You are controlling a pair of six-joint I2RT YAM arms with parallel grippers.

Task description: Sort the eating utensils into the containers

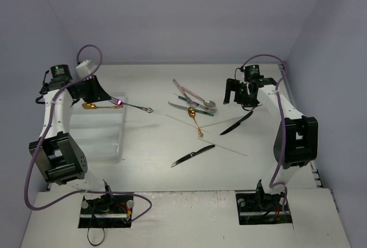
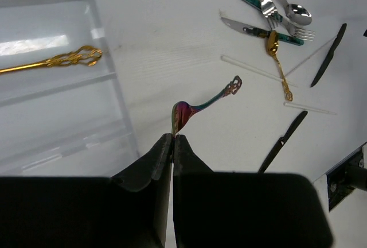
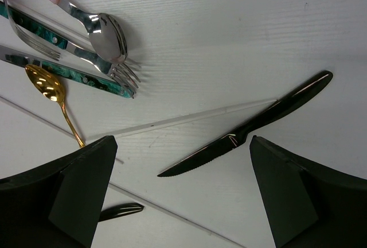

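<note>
My left gripper (image 2: 174, 138) is shut on the tines of an iridescent fork (image 2: 202, 105), holding it just right of the white tray (image 2: 118, 97); its ornate handle points toward the table's middle. A gold spoon (image 2: 57, 59) lies in the tray's far compartment. My right gripper (image 3: 182, 144) hangs open above a black knife (image 3: 248, 130), which lies between its fingers without touching them. In the top view the left gripper (image 1: 117, 103) is at the tray's (image 1: 119, 144) far right corner, and the right gripper (image 1: 236, 95) is right of the utensil pile (image 1: 195, 101).
The pile holds pink- and green-handled cutlery (image 3: 86, 30) and a gold spoon (image 3: 49, 90). Thin pale sticks (image 3: 189, 119) cross the table. A second black knife (image 1: 192, 155) lies nearer the front. Walls close in the back and both sides.
</note>
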